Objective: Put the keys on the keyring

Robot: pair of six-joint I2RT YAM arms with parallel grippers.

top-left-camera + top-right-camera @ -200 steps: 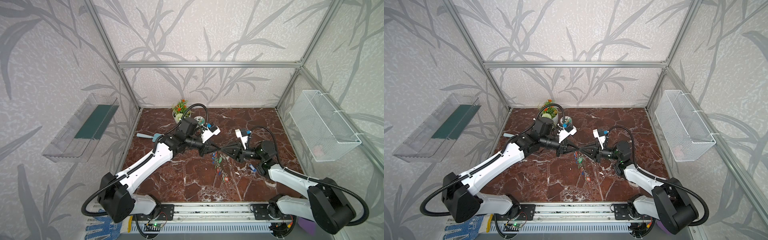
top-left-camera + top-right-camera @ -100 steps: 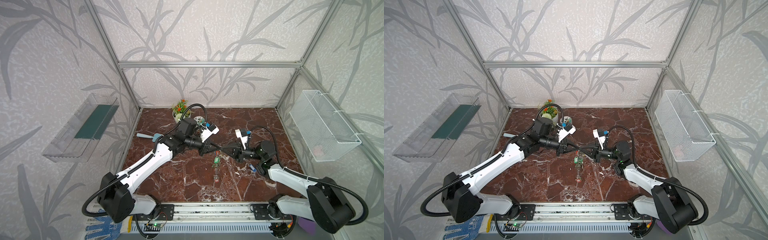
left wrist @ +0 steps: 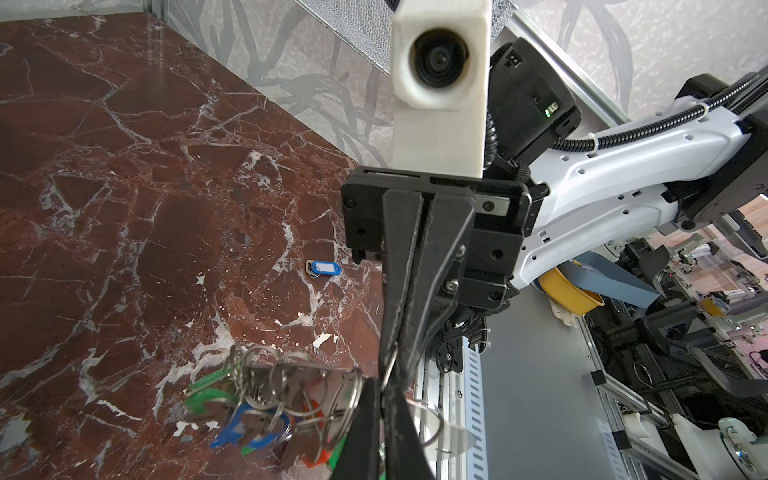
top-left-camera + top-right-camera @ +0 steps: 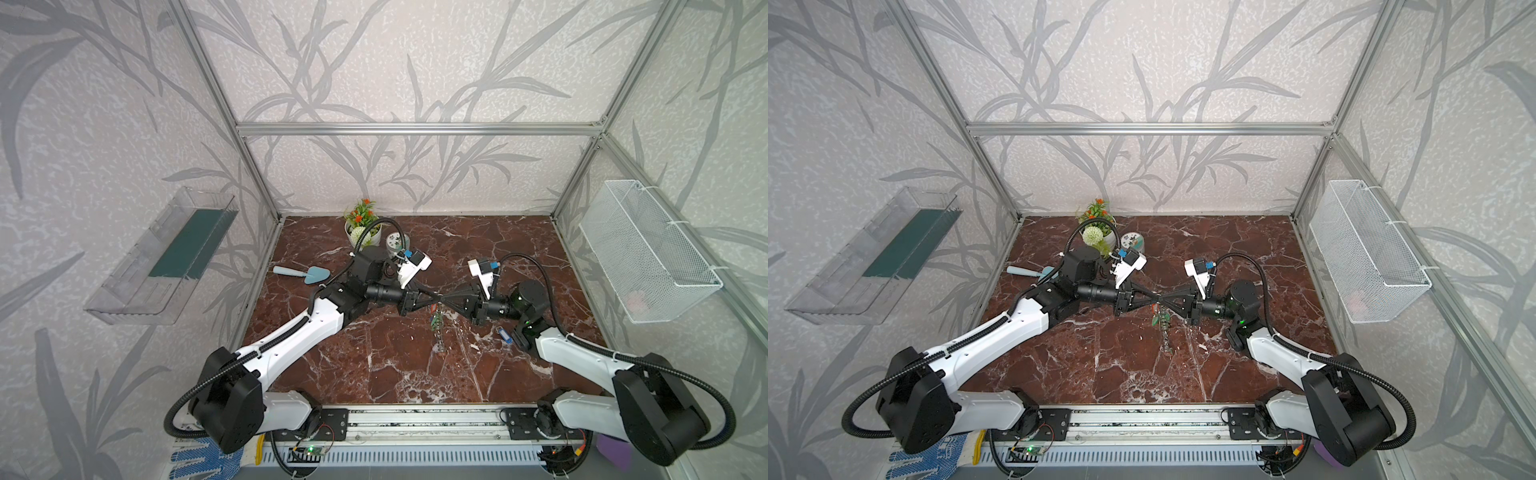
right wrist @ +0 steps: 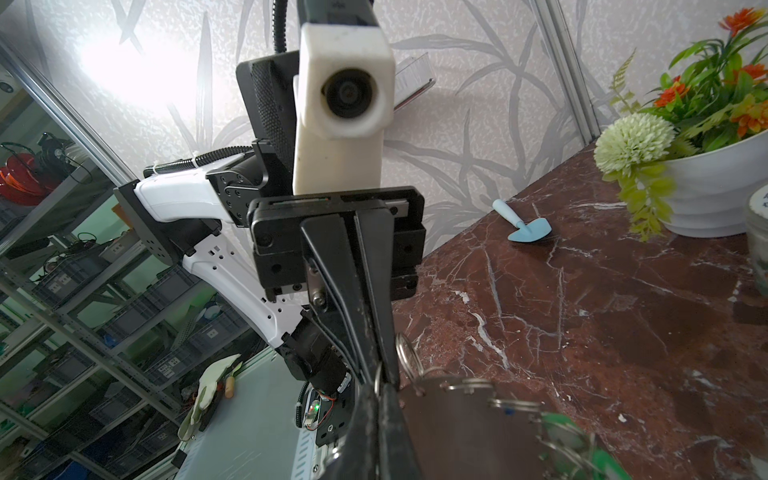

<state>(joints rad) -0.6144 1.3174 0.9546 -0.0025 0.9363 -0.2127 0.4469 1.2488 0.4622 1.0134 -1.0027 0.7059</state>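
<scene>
Left gripper [image 4: 436, 296] and right gripper [image 4: 445, 298] meet tip to tip in mid-air over the marble table [image 4: 374, 357]. Both are clenched, with no gap between the jaws in either wrist view.

Held item: the keyring [image 5: 457, 419], pinched at its ring-fringed upper edge where the two sets of tips come together. In the left wrist view a thin wire ring [image 3: 390, 365] runs into the right gripper's closed seam. Which gripper carries the weight cannot be told. The grey plate hangs straight down directly below the tips. Green, blue and red keys [image 3: 249, 426] are bunched on it just under the left gripper's tips. One loose blue key [image 3: 323, 268] lies flat on the table below and behind the right gripper, well apart from the bunch.

Change noted: a second ago the bunch splayed out on a slant under the tips, toward the right gripper. Half a second ago it had already drawn into a narrow plumb line, and it hangs so now. The grippers' meeting point and the loose blue key's place are unchanged.
</scene>
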